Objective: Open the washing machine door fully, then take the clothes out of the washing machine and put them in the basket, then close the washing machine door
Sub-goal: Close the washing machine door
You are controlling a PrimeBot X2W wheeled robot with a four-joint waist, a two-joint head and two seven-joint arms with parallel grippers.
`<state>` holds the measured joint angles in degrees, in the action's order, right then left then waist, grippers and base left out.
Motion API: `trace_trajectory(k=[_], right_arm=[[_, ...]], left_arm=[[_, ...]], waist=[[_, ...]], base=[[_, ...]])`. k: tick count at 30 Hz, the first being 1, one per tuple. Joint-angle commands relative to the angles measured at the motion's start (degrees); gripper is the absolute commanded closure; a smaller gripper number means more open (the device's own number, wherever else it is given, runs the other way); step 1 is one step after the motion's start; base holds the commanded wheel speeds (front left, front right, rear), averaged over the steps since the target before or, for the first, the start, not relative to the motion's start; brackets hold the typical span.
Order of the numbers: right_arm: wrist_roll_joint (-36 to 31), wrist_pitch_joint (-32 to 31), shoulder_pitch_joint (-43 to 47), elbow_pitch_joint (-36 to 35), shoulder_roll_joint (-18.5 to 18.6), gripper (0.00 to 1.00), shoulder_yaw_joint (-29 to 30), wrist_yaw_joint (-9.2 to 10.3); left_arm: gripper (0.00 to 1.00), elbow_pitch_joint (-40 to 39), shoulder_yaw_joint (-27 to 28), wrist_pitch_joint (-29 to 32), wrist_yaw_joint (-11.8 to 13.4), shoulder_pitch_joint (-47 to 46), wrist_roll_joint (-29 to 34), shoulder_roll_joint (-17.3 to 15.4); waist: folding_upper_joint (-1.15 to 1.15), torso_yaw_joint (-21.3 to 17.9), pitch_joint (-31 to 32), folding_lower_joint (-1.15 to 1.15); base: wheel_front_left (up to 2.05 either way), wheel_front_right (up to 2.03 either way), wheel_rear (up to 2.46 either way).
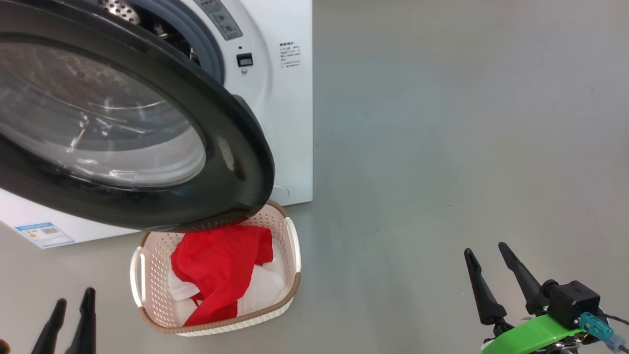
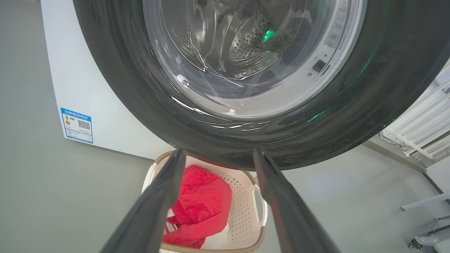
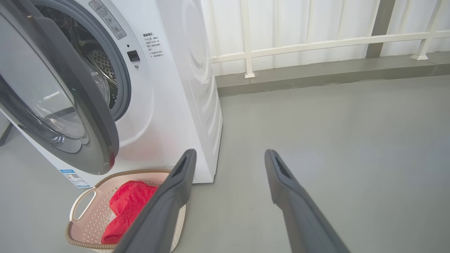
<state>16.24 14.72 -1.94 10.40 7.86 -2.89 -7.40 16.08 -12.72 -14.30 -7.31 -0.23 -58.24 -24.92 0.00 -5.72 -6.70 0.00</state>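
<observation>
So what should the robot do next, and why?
Probably push the left gripper against the washing machine door to swing it shut: the clothes already lie in the basket, the door hangs open, and that gripper is empty right before it.

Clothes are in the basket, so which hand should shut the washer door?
Probably the left hand: it points at the washing machine door, close in its wrist view. The right hand is far off to the side over the floor.

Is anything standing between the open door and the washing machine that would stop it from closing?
Nothing visible does. The space between the washing machine door and the washing machine looks free; the clothes lie in the basket, below the door's edge.
</observation>
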Motion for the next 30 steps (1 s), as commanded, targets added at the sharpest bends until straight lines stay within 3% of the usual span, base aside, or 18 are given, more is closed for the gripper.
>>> trace_trajectory(k=[1, 15, 22, 30], right_arm=[[-0.16, 0.28, -0.10, -1.62, 0.49, 0.00, -0.92, -0.09], [-0.11, 0.28, -0.04, -1.96, 0.45, 0.00, 0.01, -0.09], [-0.24, 0.28, 0.49, -1.94, 0.68, 0.00, 0.17, -0.09], [-0.32, 0.28, 0.96, -1.32, 0.95, 0.00, -0.45, -0.09]], left_arm=[[0.00, -1.34, 3.34, -0.68, -0.18, -0.09, 2.90, -0.88], [0.00, -10.58, 16.69, -0.69, -0.18, 5.53, 31.08, 11.97], [0.00, -13.77, 19.85, -0.70, -0.18, 6.99, 37.26, 16.50], [0.00, -12.74, 20.46, -0.70, -0.18, 8.16, 38.27, 18.81]], waist=[[0.00, -0.25, -0.11, 0.00], [0.00, -0.53, 0.46, 0.00], [0.00, 0.23, 1.18, 0.00], [0.00, 1.04, 2.02, 0.00]], base=[[0.00, 0.00, 0.00], [0.00, 0.00, 0.00], [0.00, 0.00, 0.00], [0.00, 0.00, 0.00]])
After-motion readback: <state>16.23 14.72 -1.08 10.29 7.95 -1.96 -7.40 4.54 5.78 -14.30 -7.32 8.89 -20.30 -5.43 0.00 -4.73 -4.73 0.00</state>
